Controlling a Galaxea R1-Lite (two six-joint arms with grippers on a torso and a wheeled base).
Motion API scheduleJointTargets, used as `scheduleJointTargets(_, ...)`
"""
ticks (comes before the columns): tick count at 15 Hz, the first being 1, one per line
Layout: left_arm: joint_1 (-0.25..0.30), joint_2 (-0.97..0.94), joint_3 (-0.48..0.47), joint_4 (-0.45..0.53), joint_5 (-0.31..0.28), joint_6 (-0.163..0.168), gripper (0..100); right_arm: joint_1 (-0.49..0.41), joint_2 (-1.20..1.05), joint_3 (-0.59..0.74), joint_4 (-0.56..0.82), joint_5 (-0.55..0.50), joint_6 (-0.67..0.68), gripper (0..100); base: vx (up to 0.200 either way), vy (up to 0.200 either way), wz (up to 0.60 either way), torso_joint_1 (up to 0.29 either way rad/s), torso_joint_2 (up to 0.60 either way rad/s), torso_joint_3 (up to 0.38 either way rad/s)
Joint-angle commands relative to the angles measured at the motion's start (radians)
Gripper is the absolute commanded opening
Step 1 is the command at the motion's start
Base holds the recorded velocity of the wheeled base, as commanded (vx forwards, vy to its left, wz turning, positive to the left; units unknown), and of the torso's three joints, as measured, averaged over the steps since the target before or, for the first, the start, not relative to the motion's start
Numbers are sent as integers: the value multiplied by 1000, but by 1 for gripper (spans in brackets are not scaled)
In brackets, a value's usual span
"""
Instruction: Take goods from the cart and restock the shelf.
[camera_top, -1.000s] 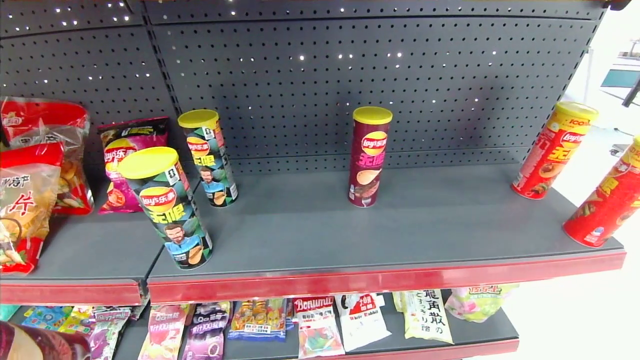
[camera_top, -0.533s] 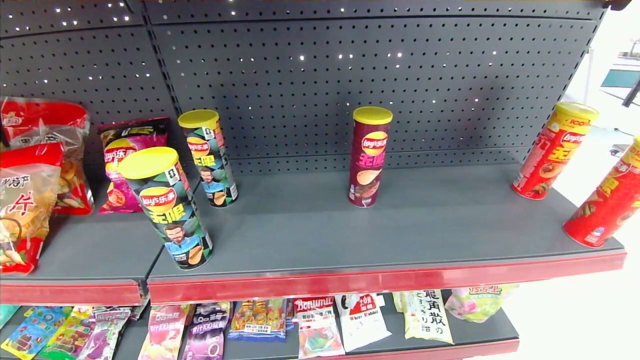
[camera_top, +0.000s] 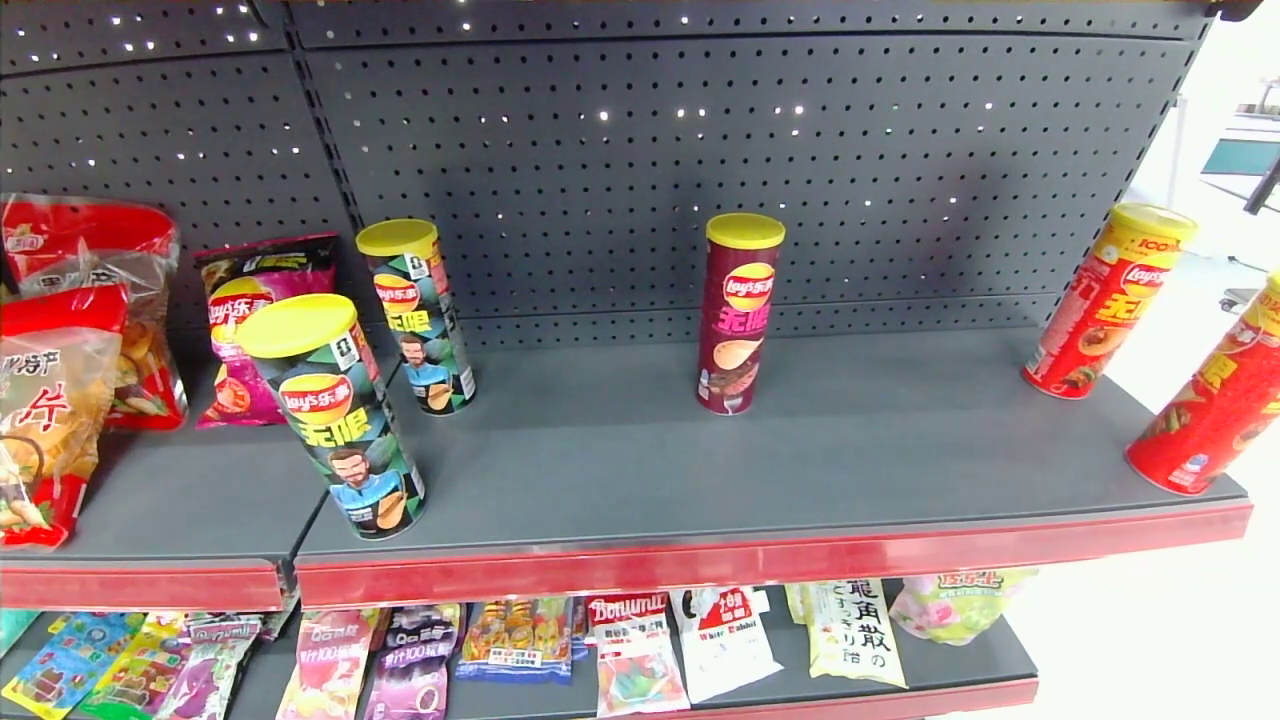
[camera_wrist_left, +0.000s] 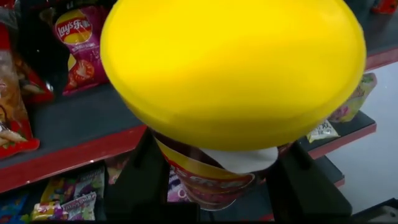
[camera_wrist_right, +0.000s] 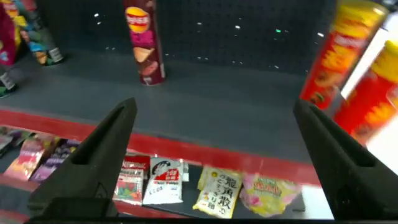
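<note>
Right now the left gripper (camera_wrist_left: 217, 168) is clamped on the held can (camera_wrist_left: 233, 68), one finger on each side of its body, its yellow lid facing the wrist camera, out in front of the shelf (camera_top: 760, 470). The right gripper (camera_wrist_right: 212, 104) has its fingers wide apart with nothing between them, facing the shelf's red front edge. On the shelf stand a maroon can (camera_top: 738, 312) near the middle, two red cans (camera_top: 1105, 300) at the right end, two dark cans (camera_top: 335, 415) and snack bags (camera_top: 60, 350) to the left
</note>
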Motion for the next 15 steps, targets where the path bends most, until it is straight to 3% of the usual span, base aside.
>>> scheduleJointTargets(1,0,37,1,-24,-1,0,0,153,437,-153,-144,86,-62,100,0,0,0,0,0,0)
scheduleJointTargets(3,-3,52,4,-50,-25,-3,0,167,573,-162,-215,143,-63,100,0,0,0,0,0,0)
scheduleJointTargets(6,-3,66,3,-52,-119,-15,0,116,727,-225,-230,325,-77,100,0,0,0,0,0,0)
scheduleJointTargets(8,-3,98,4,-55,-146,-17,0,81,820,-297,-230,431,-80,100,0,0,0,0,0,0)
scheduleJointTargets(10,-3,137,4,-81,-145,-17,0,24,983,-455,-230,610,-138,100,0,0,0,0,0,0)
scheduleJointTargets(12,-3,144,8,-82,-142,-17,0,0,1083,-495,-230,738,-212,100,0,0,0,0,0,0)
scheduleJointTargets(15,-3,155,8,-82,-136,-15,0,-3,1170,-541,-230,824,-235,100,0,0,0,0,0,0)
